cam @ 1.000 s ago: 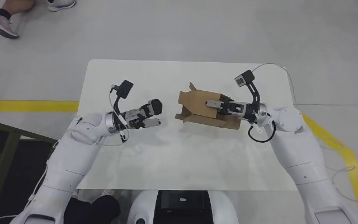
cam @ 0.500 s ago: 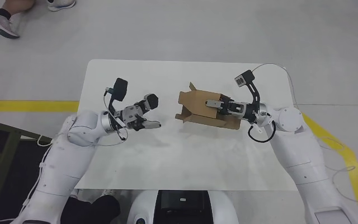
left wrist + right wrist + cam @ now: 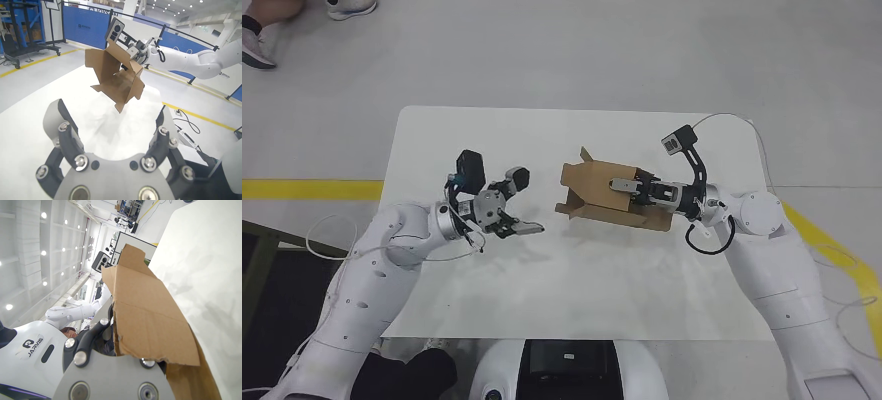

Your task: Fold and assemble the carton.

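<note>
A brown cardboard carton [image 3: 604, 192] hangs above the white table [image 3: 572, 290], held up at its right end by my right gripper [image 3: 620, 186], which is shut on one of its panels. The carton's open end with splayed flaps [image 3: 115, 79] faces my left arm. In the right wrist view a carton panel [image 3: 147, 317] covers one of the fingers. My left gripper [image 3: 523, 207] is open and empty, a short way left of the carton at about the same height, its two fingers [image 3: 62, 115] spread wide and pointing toward the open end.
A yellow floor line [image 3: 312, 188] runs past both sides of the table. A dark cart [image 3: 262, 262] stands at the left by the table's near corner.
My left gripper has swung round and moved right toward the carton, with its fingers still spread. The right arm and the carton have kept still.
</note>
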Motion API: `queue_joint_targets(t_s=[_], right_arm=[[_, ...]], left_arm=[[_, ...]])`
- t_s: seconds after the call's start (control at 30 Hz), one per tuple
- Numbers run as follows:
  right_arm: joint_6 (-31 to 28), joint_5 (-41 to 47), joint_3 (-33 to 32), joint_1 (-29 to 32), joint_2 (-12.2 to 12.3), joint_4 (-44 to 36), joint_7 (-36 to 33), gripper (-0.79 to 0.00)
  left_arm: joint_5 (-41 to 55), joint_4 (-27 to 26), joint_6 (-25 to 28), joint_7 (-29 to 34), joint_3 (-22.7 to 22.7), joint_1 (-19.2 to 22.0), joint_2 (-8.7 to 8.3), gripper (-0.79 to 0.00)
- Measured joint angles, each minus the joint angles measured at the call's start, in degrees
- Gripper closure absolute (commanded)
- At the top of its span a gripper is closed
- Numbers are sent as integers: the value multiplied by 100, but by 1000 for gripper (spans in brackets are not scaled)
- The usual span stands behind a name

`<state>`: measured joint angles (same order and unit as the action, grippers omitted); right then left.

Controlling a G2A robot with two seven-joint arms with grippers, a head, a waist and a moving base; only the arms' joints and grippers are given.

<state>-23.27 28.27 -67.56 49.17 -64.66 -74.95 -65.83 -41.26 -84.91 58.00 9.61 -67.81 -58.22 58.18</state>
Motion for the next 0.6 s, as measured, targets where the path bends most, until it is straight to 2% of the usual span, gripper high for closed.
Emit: queue_joint_targets(t_s=[0.23,0.33,0.4,0.6], right_arm=[[0,0,0,0,0,0,0,0],[0,0,0,0,0,0,0,0],[0,0,0,0,0,0,0,0],[0,0,0,0,0,0,0,0]], left_arm=[[-23,-10,-18,-10,-7,-8,1,-785],[-298,-180,-386,-28,-21,-83,10,-785],[-609,-250,-475,-254,-63,-135,15,-785],[-1241,310,-340,-854,-49,-173,43,-785]])
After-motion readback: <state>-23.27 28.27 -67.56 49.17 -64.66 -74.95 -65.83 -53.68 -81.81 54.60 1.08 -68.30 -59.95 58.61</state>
